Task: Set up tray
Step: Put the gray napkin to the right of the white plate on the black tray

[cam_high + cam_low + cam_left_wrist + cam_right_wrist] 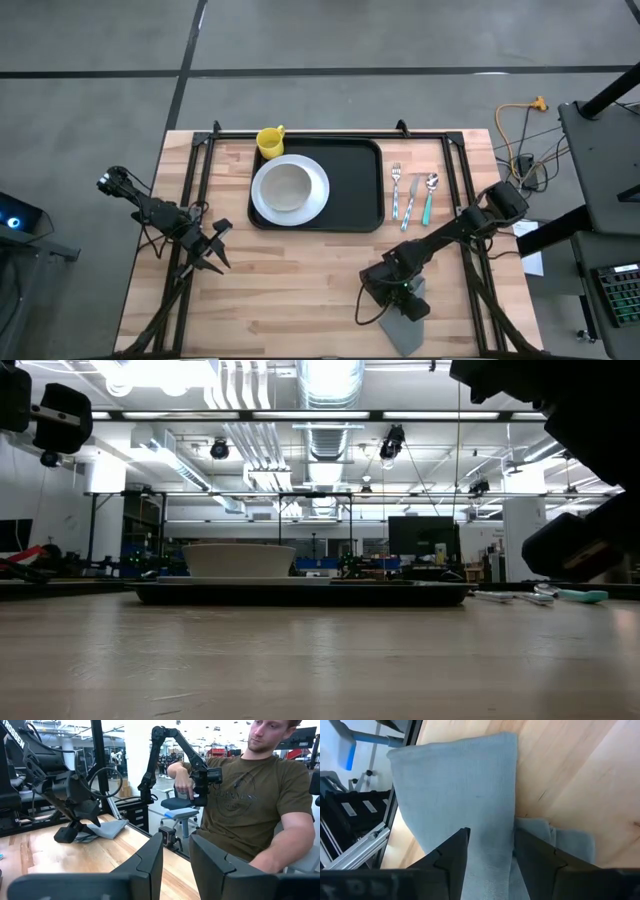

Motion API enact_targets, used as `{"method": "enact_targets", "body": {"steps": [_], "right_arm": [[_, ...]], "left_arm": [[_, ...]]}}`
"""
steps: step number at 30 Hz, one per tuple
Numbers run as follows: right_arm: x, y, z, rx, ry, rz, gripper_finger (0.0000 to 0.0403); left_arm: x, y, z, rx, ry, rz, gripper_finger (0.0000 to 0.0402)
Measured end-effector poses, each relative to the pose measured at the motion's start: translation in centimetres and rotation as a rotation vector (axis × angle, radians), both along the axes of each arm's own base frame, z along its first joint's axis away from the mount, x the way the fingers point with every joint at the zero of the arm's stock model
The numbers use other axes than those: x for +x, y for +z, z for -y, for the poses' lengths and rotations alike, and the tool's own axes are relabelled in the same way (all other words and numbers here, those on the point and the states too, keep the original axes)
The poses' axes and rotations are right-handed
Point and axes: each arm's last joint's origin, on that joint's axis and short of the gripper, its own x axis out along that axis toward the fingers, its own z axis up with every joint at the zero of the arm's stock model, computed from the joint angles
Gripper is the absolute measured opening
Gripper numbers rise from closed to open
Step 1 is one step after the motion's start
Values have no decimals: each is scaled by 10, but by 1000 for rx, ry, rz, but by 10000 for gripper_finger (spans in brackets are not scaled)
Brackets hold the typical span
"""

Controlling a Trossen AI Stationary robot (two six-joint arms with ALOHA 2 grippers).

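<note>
The black tray (350, 165) lies at the table's far middle. On its left half sits a white plate (289, 189) with a bowl, and a yellow cup (270, 140) stands at its far left corner. A fork (396, 188), knife (411, 200) and teal-handled spoon (429, 196) lie on the wood right of the tray. A folded grey-blue cloth (460, 790) lies at the table's near edge. My right gripper (490, 857) is slanted down on it, jaws apart. My left gripper (176, 855) hovers open at the table's left, holding nothing. My right gripper comes at the cloth slanting down from above, toward the near edge. Its two fingertips (452, 852) stand on the cloth's upper layer (490, 835), which fills the gap between them. A lower layer (565, 842) shows beside it. I cannot tell whether the cloth is pinched; it rests on the table.
Dark frame rails (205, 200) run along both sides of the table. A person (250, 795) sits beyond the near edge beside another arm. Bare wood (290, 280) lies between the tray and the near edge.
</note>
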Motion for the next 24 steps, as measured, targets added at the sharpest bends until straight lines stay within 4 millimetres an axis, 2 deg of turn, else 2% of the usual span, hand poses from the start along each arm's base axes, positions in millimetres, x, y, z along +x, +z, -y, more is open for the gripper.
{"method": "enact_targets", "body": {"steps": [17,24], "right_arm": [[-3,-2,0,12,5,-17,110],[-8,-7,2,4,8,-36,77]], "left_arm": [[0,0,0,0,0,0,77],[0,0,0,0,0,0,77]]}}
